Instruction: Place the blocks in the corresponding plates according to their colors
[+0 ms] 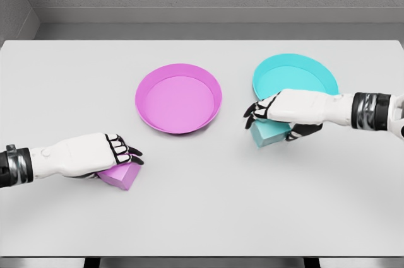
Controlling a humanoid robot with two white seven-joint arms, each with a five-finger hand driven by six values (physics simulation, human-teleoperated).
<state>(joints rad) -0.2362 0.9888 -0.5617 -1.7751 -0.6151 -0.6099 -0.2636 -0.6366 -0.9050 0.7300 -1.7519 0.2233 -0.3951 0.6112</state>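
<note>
Grey-walled room, white table (202, 217)

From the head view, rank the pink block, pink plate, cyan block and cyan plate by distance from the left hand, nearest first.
1. Pink block: under the left hand, in its fingers, lower left.
2. Pink plate: up and to the right, table middle.
3. Cyan block: farther right, under the right hand.
4. Cyan plate: far right, behind that block.
</note>
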